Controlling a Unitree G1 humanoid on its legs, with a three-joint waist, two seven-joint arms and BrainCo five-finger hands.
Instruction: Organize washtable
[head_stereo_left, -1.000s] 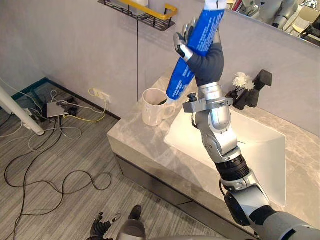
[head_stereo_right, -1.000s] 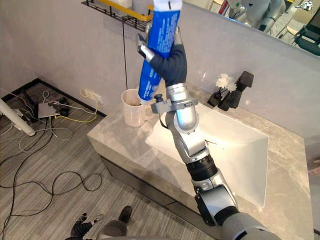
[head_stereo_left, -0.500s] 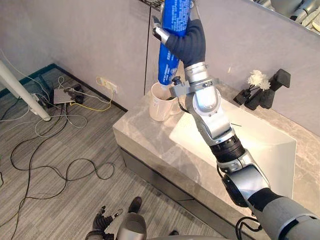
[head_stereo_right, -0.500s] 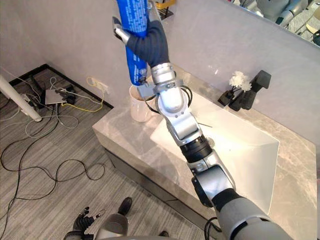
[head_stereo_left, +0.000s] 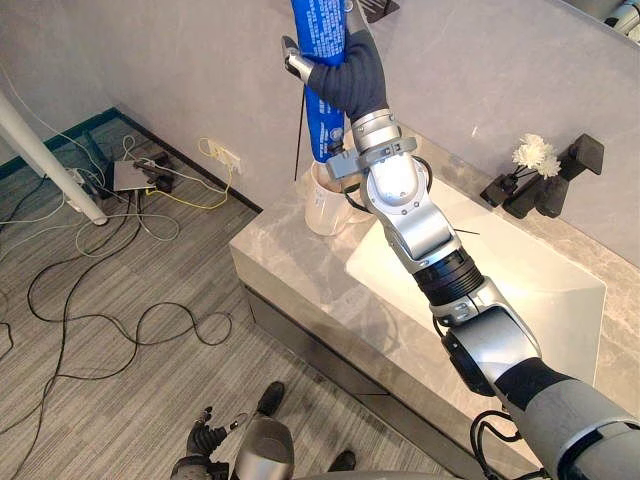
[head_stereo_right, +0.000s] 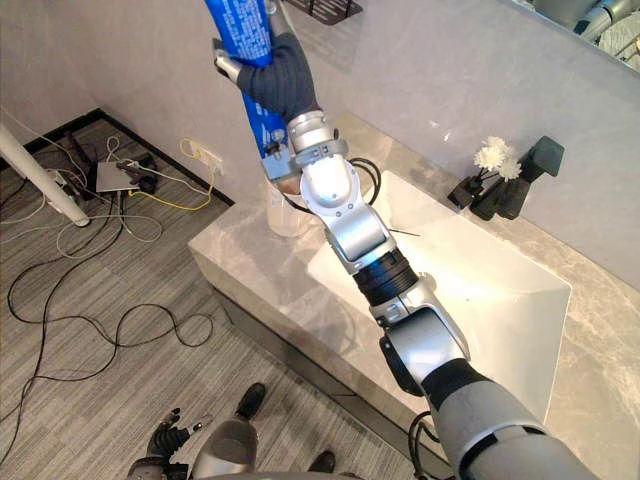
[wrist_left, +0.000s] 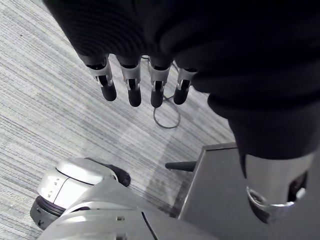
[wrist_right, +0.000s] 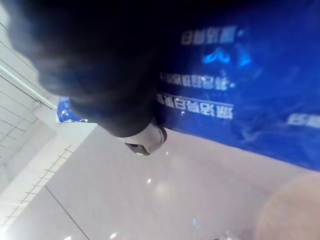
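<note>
The right hand (head_stereo_left: 348, 78) is curled tight round a big blue tube (head_stereo_left: 321, 122), upright, its lower end over the white cup (head_stereo_left: 326, 208). The left hand (wrist_left: 131, 82) hangs, fingers straight.

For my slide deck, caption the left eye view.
Right hand holds blue tube upright over the white cup beside the sink.

The tube (head_stereo_left: 316, 30) is bright blue with white lettering; the right hand (head_stereo_left: 345, 78) round it wears a dark ribbed cover. The cup (head_stereo_left: 322, 210) at the tabletop's left edge is cream. The tabletop (head_stereo_left: 295, 280) is grey marble (pale veins run through it), the basin (head_stereo_left: 540, 290) white, the tap (head_stereo_left: 560, 180) black, the flower (head_stereo_left: 532, 153) white. The floor (head_stereo_left: 90, 380) shows fine grey stripes.
</note>
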